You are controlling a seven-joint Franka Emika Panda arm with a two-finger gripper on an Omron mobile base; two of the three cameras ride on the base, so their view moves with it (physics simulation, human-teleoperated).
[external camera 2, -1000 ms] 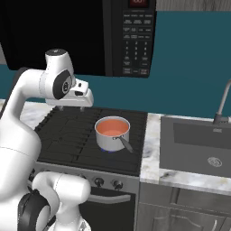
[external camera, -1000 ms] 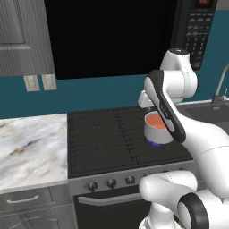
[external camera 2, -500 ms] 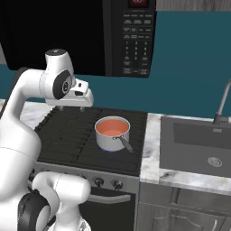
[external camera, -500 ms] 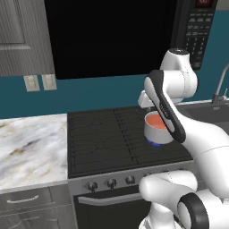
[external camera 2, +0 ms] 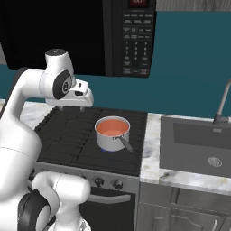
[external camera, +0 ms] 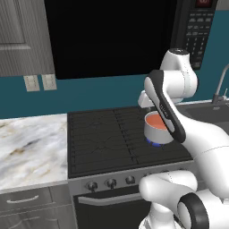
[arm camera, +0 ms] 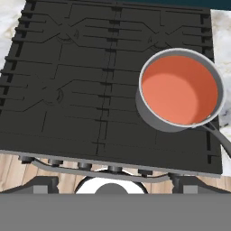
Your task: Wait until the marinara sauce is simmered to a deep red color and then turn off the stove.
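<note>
The marinara sauce (arm camera: 178, 88) is a flat orange-salmon disc in a small steel saucepan (arm camera: 149, 113) on the front right burner of the black stove (arm camera: 67, 90). From the right base view, the sauce (external camera 2: 111, 127) sits over a small blue flame (external camera 2: 108, 150). The pan's thin handle (external camera 2: 125, 145) points toward the stove's front right. My gripper (external camera 2: 72, 108) hangs open and empty high above the stove's middle, apart from the pan. In the hand view its fingers (arm camera: 43, 185) stand wide apart over the row of knobs (arm camera: 81, 165).
A black microwave (external camera 2: 131, 36) with a keypad hangs above the stove. To the right is a sink (external camera 2: 198, 144) with a faucet (external camera 2: 222, 106). A marble counter (external camera: 31, 147) lies left of the stove, with wall outlets (external camera: 40, 82) behind it.
</note>
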